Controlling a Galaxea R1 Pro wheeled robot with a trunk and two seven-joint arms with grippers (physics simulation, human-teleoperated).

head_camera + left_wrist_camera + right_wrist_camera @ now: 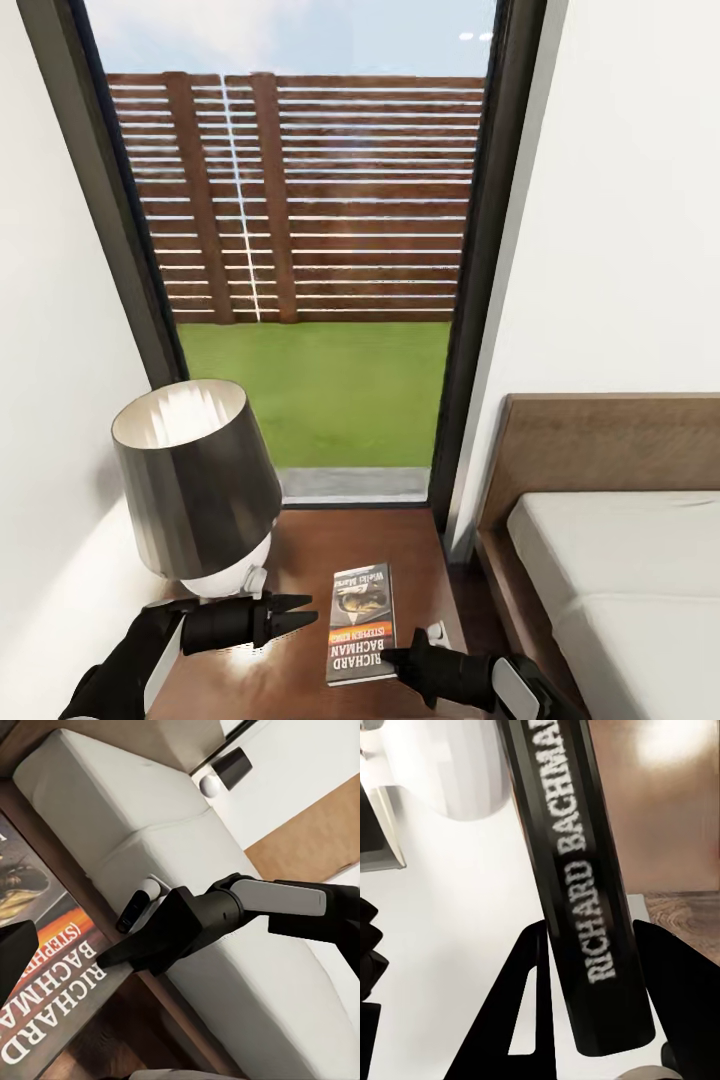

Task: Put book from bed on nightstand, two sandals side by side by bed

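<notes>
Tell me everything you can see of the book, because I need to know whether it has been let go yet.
The book is a thin paperback with a dark cover, a grey-white picture, an orange band and white lettering reading "Richard Bachman". It lies flat, cover up, on the glossy brown nightstand, beside the lamp and near the bed. The right gripper is at its near corner; in the right wrist view the black spine runs between the two fingers, but actual contact cannot be confirmed.
</notes>
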